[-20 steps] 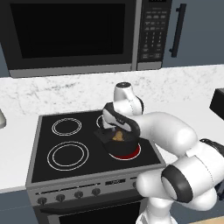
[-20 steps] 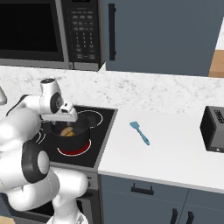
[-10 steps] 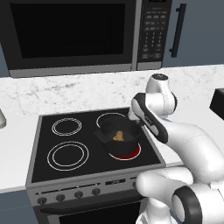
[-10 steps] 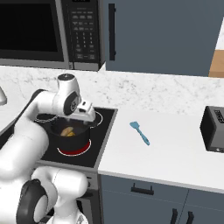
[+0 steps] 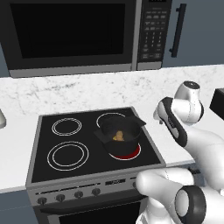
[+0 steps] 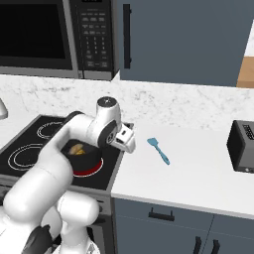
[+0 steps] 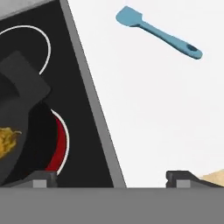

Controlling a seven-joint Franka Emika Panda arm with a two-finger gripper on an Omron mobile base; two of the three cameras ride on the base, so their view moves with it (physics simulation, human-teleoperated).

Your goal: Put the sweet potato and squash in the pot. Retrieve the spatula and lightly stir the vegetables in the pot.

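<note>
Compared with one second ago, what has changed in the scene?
The gripper swung from above the pot rightward, past the stove's edge toward the spatula; its jaws stand open, holding nothing. The pot, the vegetables in it and the spatula kept their places.

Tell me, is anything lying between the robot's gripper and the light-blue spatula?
No. In the right base view, bare white counter separates the open gripper from the slim light-blue spatula. The hand view shows the same bare stretch.
</note>
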